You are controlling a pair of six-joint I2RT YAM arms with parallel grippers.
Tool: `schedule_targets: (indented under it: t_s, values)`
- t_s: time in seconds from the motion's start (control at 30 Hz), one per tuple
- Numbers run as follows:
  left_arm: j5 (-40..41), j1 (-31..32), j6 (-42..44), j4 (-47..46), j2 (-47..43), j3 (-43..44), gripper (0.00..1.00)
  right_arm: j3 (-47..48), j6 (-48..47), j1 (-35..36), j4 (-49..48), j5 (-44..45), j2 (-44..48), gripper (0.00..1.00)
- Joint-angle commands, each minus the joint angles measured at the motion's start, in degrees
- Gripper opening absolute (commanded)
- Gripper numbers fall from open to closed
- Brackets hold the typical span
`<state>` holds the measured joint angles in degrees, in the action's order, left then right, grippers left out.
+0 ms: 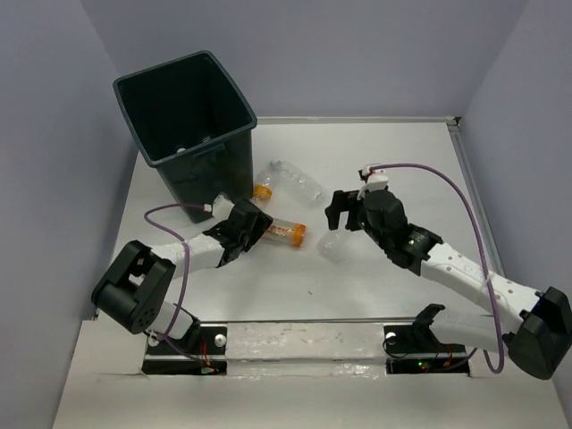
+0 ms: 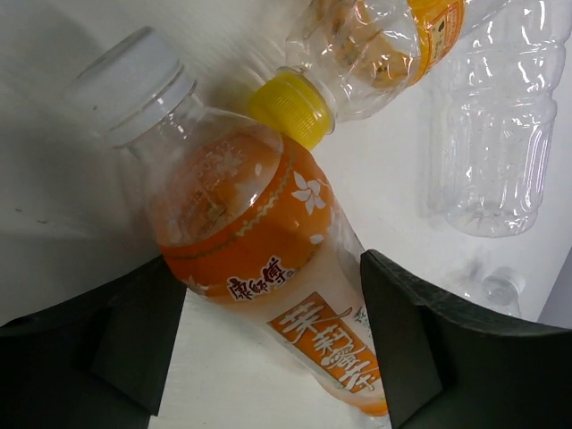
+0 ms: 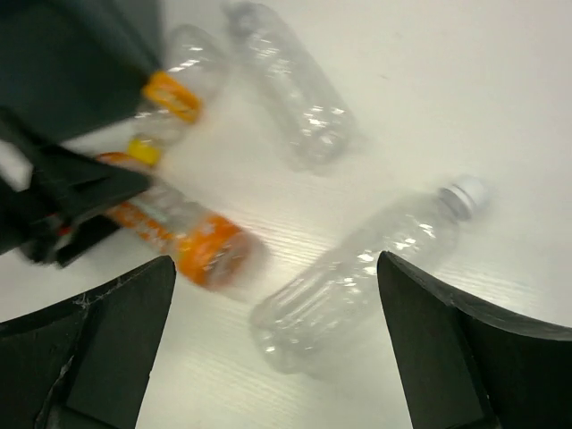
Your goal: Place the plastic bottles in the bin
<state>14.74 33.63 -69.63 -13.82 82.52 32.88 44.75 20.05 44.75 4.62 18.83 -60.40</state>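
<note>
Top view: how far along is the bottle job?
Done: unclear; the bin is too dark inside. In hand: left end effector straddles the orange-labelled bottle, not yet lifted. Left: that one, the yellow-capped bottle, the far clear bottle and the near clear bottle beneath the open right end effector.

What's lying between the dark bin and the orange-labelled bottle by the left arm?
A yellow-capped bottle lies there, near the bin wall, its cap by the orange-labelled bottle. The top and left wrist views show it.
</note>
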Motion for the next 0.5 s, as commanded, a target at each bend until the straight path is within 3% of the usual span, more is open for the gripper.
schedule_targets:
  t_s: [0.0,0.17,0.3,0.47]
  values:
    - [5.73,1.61,0.02,2.66,-1.92,-0.18,0.77,0.15,5.26,-8.44,1.53,2.01,-3.57,1.00]
    - [6.26,2.58,1.16,3.54,-2.11,-1.77,0.54,2.97,7.27,-11.88,2.85,3.32,-13.22,1.00]
    - [5.30,3.90,1.68,4.06,-0.70,-2.56,0.44,4.38,10.25,-12.76,2.41,0.78,-20.52,1.00]
    - [4.77,6.71,2.21,7.04,-4.02,-3.18,0.41,3.15,11.58,-13.29,1.53,1.99,-25.46,1.00]
